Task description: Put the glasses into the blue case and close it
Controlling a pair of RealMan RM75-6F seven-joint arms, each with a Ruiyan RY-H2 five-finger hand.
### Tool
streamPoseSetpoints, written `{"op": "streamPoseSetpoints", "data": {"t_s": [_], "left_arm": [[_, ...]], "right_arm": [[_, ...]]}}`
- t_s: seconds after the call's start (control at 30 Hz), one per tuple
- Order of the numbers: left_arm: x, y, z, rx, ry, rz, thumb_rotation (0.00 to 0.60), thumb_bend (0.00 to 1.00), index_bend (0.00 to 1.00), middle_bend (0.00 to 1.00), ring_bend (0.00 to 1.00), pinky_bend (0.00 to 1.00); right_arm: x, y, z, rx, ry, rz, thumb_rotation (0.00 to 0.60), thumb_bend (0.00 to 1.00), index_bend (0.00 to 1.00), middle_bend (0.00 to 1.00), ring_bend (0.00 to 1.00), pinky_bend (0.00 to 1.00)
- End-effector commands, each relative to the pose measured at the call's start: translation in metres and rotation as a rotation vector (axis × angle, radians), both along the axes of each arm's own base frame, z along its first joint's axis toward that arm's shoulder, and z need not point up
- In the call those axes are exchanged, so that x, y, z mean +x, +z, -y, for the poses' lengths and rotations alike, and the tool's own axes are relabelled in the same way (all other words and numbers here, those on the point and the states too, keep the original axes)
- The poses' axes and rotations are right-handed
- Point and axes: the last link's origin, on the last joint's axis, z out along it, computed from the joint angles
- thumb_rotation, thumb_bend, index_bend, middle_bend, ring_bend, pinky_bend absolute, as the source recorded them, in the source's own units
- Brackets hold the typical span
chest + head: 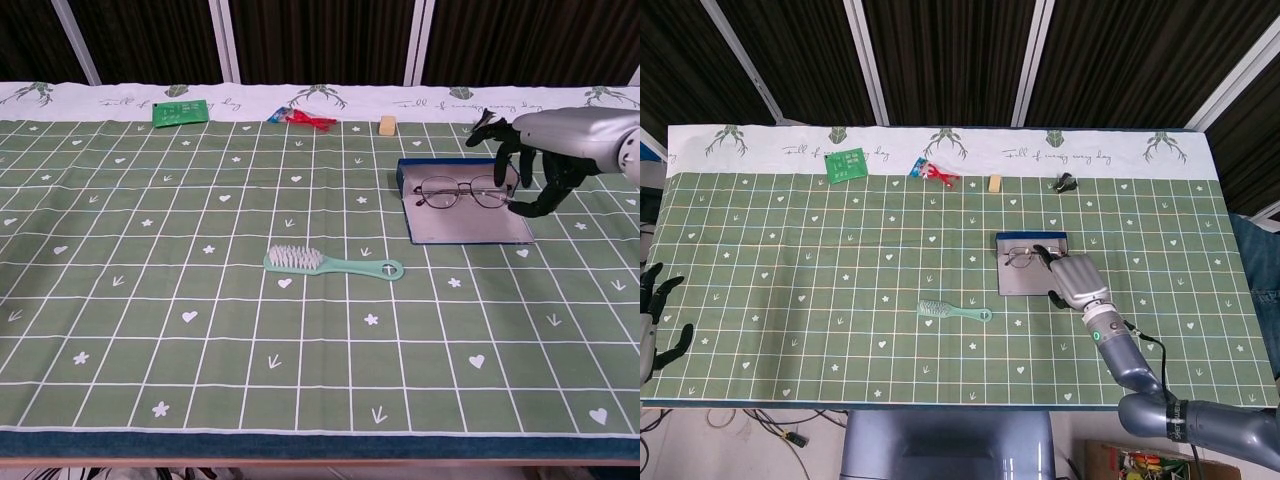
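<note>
Right robot hand point(545, 160) empty, fingers spread, glasses point(463, 191) just beside, in blue case point(466, 225)

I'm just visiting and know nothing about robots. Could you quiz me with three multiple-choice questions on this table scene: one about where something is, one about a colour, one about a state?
1. Where are the glasses?
A. beside the brush
B. on the open blue case
C. in the right hand

2. What colour is the brush?
A. mint green
B. red
C. black

3. Is the blue case open or shut?
A. shut
B. open, lying flat
C. hidden

Answers: 1 B, they lie on its grey lining. 2 A, handle and head are pale green. 3 B, its lining shows, and the right hand hovers beside it holding nothing.
</note>
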Motion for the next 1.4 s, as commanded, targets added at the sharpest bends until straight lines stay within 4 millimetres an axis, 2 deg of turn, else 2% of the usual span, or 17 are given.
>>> {"op": "streamPoseSetpoints", "data": {"t_s": [0.03,0.23,0.4,0.53,0.9,1.4], "left_arm": [[0.0,0.0,0.0,-0.001,0.001,0.0,0.6,0.38,0.15,0.0,0.0,0.0],[0.0,0.0,0.0,-0.003,0.003,0.001,0.6,0.38,0.15,0.0,0.0,0.0],[-0.001,0.0,0.0,-0.006,0.009,0.002,0.6,0.38,0.15,0.0,0.0,0.0],[0.0,-0.001,-0.001,-0.008,0.009,0.0,0.6,0.38,0.15,0.0,0.0,0.0],[-0.001,0.0,-0.001,-0.006,0.013,0.002,0.6,0.38,0.15,0.0,0.0,0.0],[-0.001,0.0,-0.001,-0.006,0.012,-0.001,0.6,0.38,0.15,0.0,0.0,0.0]], "right_arm": [[-0.001,-0.005,0.0,0.012,-0.018,-0.02,0.6,0.41,0.09,0.61,0.67,0.71],[-0.004,-0.013,0.005,0.036,-0.058,-0.052,0.6,0.41,0.09,0.67,0.72,0.75],[-0.004,-0.018,0.01,0.034,-0.07,-0.064,0.6,0.51,0.09,0.69,0.73,0.75],[-0.004,-0.022,0.012,0.037,-0.076,-0.078,0.6,0.55,0.09,0.69,0.73,0.75],[-0.004,-0.031,0.016,0.052,-0.085,-0.105,0.6,0.55,0.09,0.69,0.73,0.75],[-0.005,-0.033,0.014,0.061,-0.092,-0.114,0.6,0.55,0.09,0.69,0.73,0.75]]}}
